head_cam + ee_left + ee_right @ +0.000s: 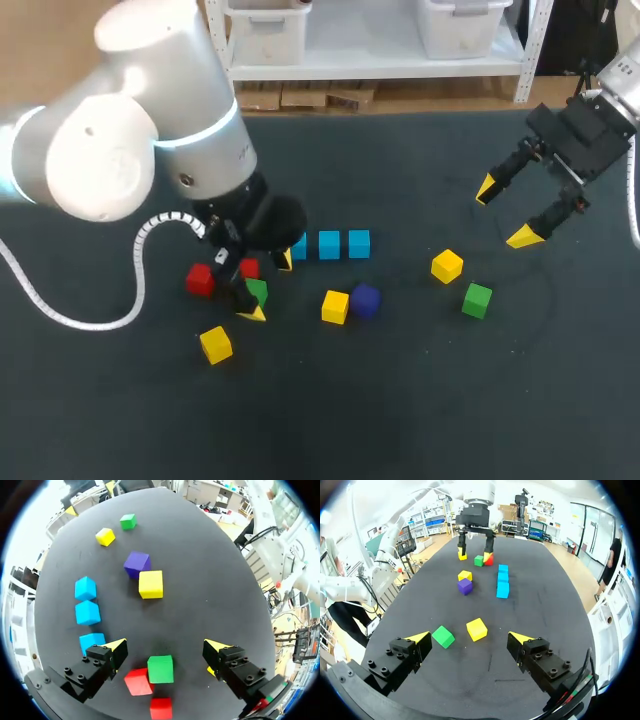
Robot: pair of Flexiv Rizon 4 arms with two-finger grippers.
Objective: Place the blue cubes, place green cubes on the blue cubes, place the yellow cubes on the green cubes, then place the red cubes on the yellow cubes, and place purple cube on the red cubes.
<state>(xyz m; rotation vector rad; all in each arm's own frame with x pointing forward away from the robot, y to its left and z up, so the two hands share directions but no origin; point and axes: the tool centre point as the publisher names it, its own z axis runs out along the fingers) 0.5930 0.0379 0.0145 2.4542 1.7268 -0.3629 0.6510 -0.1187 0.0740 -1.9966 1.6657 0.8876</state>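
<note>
My left gripper point(268, 288) point(166, 650) stands open low over the table, with a green cube point(257, 291) point(160, 669) between its fingers and touching neither. Two red cubes point(137, 681) point(161, 708) lie right beside that green cube. Three blue cubes point(329, 244) point(87, 612) form a row just past one finger. A purple cube point(365, 299) touches a yellow cube point(334, 306). My right gripper point(505, 212) point(470, 639) hangs open above the table's right side, over another yellow cube point(476, 629) and a second green cube point(443, 636).
A third yellow cube point(215, 344) lies alone near the front left. My left arm's white cable point(140, 262) loops over the table at the left. The dark table point(420, 400) is bare across the front and at the far right.
</note>
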